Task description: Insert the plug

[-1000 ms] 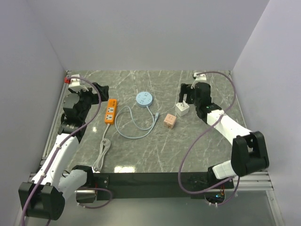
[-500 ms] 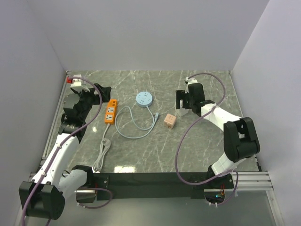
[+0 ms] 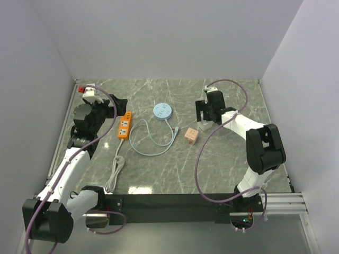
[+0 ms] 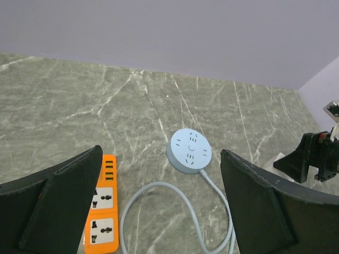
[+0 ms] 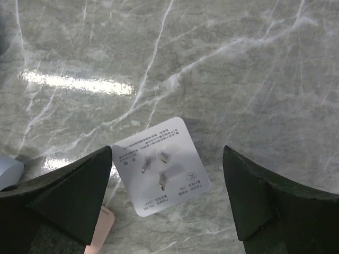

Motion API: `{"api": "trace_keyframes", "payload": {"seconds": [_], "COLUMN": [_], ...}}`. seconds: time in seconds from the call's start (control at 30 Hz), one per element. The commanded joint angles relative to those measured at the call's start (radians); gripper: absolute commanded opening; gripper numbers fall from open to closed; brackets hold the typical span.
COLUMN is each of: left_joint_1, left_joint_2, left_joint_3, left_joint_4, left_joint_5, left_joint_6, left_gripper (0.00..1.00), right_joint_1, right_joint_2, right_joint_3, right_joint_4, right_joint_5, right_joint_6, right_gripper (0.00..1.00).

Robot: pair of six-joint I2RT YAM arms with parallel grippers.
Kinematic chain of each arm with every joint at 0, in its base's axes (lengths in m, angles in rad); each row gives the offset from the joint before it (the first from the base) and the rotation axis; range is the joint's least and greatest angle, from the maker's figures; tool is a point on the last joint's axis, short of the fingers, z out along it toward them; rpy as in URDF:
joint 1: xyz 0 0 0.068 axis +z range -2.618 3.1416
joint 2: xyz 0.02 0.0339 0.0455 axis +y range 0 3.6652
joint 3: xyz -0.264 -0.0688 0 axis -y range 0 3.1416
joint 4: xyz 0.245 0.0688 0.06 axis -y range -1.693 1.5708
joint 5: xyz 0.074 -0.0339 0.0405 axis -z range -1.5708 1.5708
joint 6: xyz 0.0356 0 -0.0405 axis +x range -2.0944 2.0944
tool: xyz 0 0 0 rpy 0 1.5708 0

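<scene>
A white cube plug [image 5: 161,172] lies on the marble table with its three metal prongs pointing up. My right gripper [image 5: 167,153] is open and hovers right above it, one finger on each side, not touching. In the top view the right gripper [image 3: 207,114] covers most of the plug [image 3: 203,127]. An orange power strip [image 3: 124,125] lies at the left, also in the left wrist view [image 4: 101,217]. A round blue socket hub [image 3: 162,111] with a looped cable sits mid-table. My left gripper [image 4: 161,153] is open and empty, beside the strip [image 3: 108,108].
A pink cube [image 3: 191,136] sits just left of the white plug; its corner shows in the right wrist view [image 5: 98,230]. The strip's grey cord [image 3: 114,172] runs toward the near edge. Walls enclose the table on three sides.
My right gripper has come down over the white plug, which it now partly hides in the top view. My left gripper has shifted slightly.
</scene>
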Motion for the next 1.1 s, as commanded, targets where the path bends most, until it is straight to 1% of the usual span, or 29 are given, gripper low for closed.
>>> {"api": "trace_keyframes", "payload": {"seconds": [0.0, 0.07, 0.2, 0.3, 0.5, 0.6, 0.63, 0.7, 0.73, 0.8, 0.83, 0.9, 0.93, 0.97, 1.07], "left_joint_1": [0.003, 0.003, 0.003, 0.003, 0.003, 0.003, 0.003, 0.003, 0.003, 0.003, 0.003, 0.003, 0.003, 0.003, 0.003], "left_joint_2": [0.000, 0.002, 0.013, 0.023, 0.025, 0.020, 0.016, 0.013, 0.011, 0.011, 0.013, 0.014, 0.013, 0.010, 0.004], "left_joint_3": [0.028, 0.029, 0.029, 0.032, 0.034, 0.034, 0.033, 0.031, 0.029, 0.029, 0.029, 0.029, 0.028, 0.025, 0.010], "left_joint_4": [0.028, 0.027, 0.031, 0.030, 0.030, 0.024, 0.022, 0.027, 0.025, 0.028, 0.028, 0.034, 0.040, 0.046, 0.083], "left_joint_5": [0.024, 0.024, 0.029, 0.030, 0.036, 0.029, 0.022, 0.022, 0.022, 0.022, 0.021, 0.027, 0.042, 0.051, 0.108], "left_joint_6": [0.012, 0.012, 0.011, 0.011, 0.011, 0.012, 0.014, 0.012, 0.014, 0.014, 0.014, 0.014, 0.014, 0.014, 0.011], "left_gripper": [0.99, 0.99, 0.99, 1.00, 0.99, 0.99, 0.99, 0.99, 0.99, 0.99, 0.99, 0.99, 1.00, 0.99, 1.00], "right_joint_1": [0.024, 0.030, 0.030, 0.030, 0.030, 0.027, 0.023, 0.021, 0.019, 0.016, 0.015, 0.009, 0.007, 0.007, 0.007], "right_joint_2": [0.036, 0.042, 0.019, 0.013, 0.049, 0.069, 0.071, 0.063, 0.056, 0.046, 0.039, 0.034, 0.025, 0.016, -0.052], "right_joint_3": [0.071, 0.076, 0.056, 0.057, 0.088, 0.099, 0.103, 0.099, 0.094, 0.088, 0.088, 0.100, 0.120, 0.131, 0.165], "right_joint_4": [-0.056, -0.064, -0.052, -0.066, -0.127, -0.145, -0.148, -0.144, -0.138, -0.130, -0.126, -0.132, -0.142, -0.147, -0.145], "right_joint_5": [0.028, 0.044, -0.005, -0.002, 0.008, 0.016, 0.007, -0.007, -0.015, -0.019, -0.036, -0.062, -0.093, -0.097, -0.185], "right_joint_6": [-0.032, -0.030, -0.033, -0.029, -0.019, -0.010, -0.007, -0.007, -0.007, -0.001, -0.001, -0.001, -0.001, 0.002, 0.005], "right_gripper": [0.90, 0.90, 0.90, 0.90, 0.90, 0.87, 0.82, 0.77, 0.64, 0.48, 0.37, 0.24, 0.14, 0.13, 0.11]}}
